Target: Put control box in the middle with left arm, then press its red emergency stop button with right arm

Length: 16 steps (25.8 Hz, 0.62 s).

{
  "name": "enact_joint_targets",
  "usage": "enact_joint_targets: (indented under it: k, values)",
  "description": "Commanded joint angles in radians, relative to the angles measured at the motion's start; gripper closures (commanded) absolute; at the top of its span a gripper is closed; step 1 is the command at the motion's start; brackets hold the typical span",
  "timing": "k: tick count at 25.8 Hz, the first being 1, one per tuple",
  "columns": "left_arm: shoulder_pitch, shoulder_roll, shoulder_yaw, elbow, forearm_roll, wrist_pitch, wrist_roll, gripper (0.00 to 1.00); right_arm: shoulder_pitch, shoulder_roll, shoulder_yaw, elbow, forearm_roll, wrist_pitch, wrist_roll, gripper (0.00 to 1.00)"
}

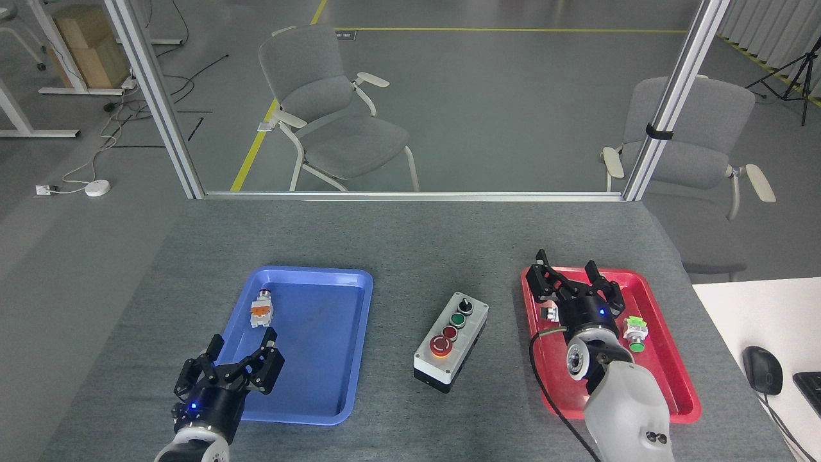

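**A:** Where is the control box (pixel 451 341) sitting for you?

**B:** It is resting flat on the bare grey cloth of the middle (pixel 410 256), between the blue tray (pixel 359 333) and the red tray (pixel 667 378), touching neither. You are seeing it turned at a slant, its buttons facing up. That is why it looks placed: nothing is holding it, and its black base is lying on the cloth.

**A:** And the red emergency stop button (pixel 440 346)?

**B:** It is sitting at the near end of the row, with its yellow collar showing, nothing over it. You cannot tell from above whether it is pressed in.

**A:** What are your grippers doing?

**B:** Your right gripper (pixel 573 279) is hanging over the far left part of the red tray with its fingers spread wide, holding nothing, well apart from the box. It is partly covering one loose switch part (pixel 549 313); another with a green cap (pixel 635 333) is lying just beside it. Your left gripper (pixel 234 358) is hovering over the near left corner of the blue tray, fingers also spread and empty, near an orange switch part (pixel 261 308).

**A:** So both are standing clear?

**B:** Yes, I am judging that each arm is keeping to its own side so the box is left unobstructed.
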Motion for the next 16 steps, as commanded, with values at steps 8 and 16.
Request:
enact_joint_targets:
  k: [8, 16]
  values:
    - [0.011, -0.01, 0.001, 0.005, 0.015, -0.001, 0.0, 0.01, 0.207, 0.026, -0.024, -0.235, 0.111, 0.05, -0.044, 0.0]
    - [0.011, -0.009, 0.001, 0.005, 0.015, -0.001, 0.0, 0.01, 0.211, 0.02, -0.026, -0.231, 0.108, 0.051, -0.044, 0.0]
